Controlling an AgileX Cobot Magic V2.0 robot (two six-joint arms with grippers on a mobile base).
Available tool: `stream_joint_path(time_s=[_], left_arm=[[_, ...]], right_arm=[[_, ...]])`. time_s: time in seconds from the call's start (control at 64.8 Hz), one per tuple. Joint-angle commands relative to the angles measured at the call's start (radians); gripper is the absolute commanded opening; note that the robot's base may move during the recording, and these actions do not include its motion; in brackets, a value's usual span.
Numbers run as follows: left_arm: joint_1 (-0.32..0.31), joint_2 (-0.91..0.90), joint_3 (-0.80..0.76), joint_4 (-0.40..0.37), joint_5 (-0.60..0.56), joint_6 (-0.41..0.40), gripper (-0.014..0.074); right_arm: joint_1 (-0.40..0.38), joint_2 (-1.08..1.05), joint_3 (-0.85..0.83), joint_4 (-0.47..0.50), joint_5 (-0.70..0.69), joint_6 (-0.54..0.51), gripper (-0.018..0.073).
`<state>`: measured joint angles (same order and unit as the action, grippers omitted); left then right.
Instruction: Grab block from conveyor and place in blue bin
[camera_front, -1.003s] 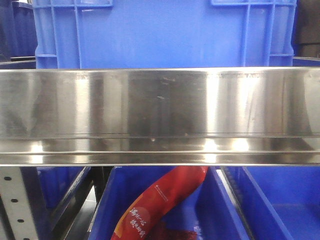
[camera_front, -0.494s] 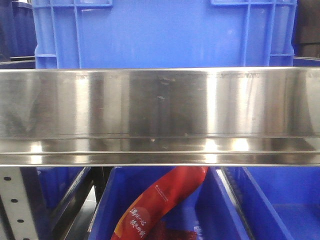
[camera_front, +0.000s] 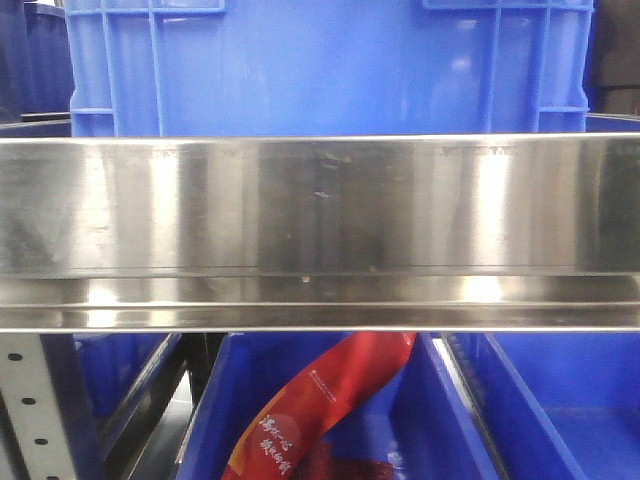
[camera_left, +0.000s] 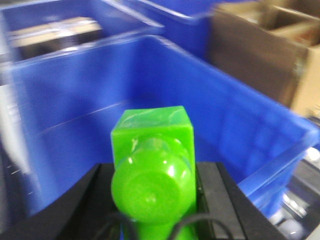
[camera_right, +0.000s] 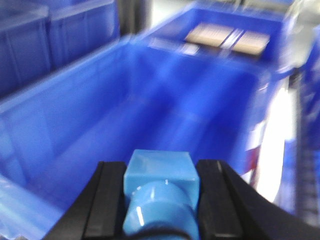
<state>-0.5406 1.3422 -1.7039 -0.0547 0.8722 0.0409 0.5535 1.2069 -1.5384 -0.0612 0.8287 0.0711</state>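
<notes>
While clamped between black pads at bottom centre, the small bright blue plastic cube with a round stud (camera_right: 159, 192) sits in the right tool (camera_right: 160, 200) before a deep blue plastic bin (camera_right: 75, 130). Left tool (camera_left: 152, 200) holds a glossy green plastic studded cube (camera_left: 152, 165), blue crate (camera_left: 240, 125) behind.

Steel shelf (camera_front: 320, 230); blue crate (camera_front: 330, 65) on top.

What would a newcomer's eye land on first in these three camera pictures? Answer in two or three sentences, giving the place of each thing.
The bright green block clamped in the left gripper stands out, held over a blue bin. The right gripper likewise clamps a light blue block above another blue bin. In the front view, a shiny steel rail spans the frame, with a red packet below it.
</notes>
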Motion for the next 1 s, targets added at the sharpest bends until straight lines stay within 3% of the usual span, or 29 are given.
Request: stream_joint_path(time_s=[0.0, 0.293, 0.432, 0.54, 0.648, 0.71, 0.787, 0.895, 0.987], left_arm=[[-0.024, 0.074, -0.054, 0.022, -0.012, 0.004, -0.0111], [-0.022, 0.234, -0.070, 0.091, -0.021, 0.004, -0.0104], [-0.011, 0.255, -0.070, 0.096, -0.042, -0.016, 0.0048], [-0.011, 0.262, -0.070, 0.096, -0.042, -0.020, 0.0269], [-0.011, 0.262, -0.070, 0.096, -0.042, -0.022, 0.0482], [-0.011, 0.262, -0.070, 0.096, -0.042, -0.022, 0.0557], [-0.011, 0.260, -0.070, 0.096, -0.036, -0.022, 0.0601], [-0.011, 0.254, -0.074, 0.096, -0.021, -0.022, 0.0591], [-0.011, 0.236, -0.074, 0.096, -0.008, -0.022, 0.0558]], right_arm=[[0.005, 0.051, -0.008, -0.004, -0.029, -0.007, -0.0153], [0.005, 0.185, -0.008, -0.004, -0.053, -0.007, -0.0153], [0.005, 0.213, -0.008, -0.004, -0.053, -0.007, -0.0129], [0.005, 0.224, -0.008, -0.004, -0.053, -0.007, 0.0004], [0.005, 0.225, -0.008, -0.004, -0.051, -0.007, 0.0255], [0.005, 0.225, -0.008, -0.004, -0.051, -0.007, 0.0424], [0.005, 0.225, -0.008, -0.004, -0.053, -0.007, 0.0562], [0.005, 0.223, -0.008, -0.004, -0.051, -0.007, 0.0547], [0.005, 0.208, -0.008, -0.004, -0.039, -0.007, 0.0452]])
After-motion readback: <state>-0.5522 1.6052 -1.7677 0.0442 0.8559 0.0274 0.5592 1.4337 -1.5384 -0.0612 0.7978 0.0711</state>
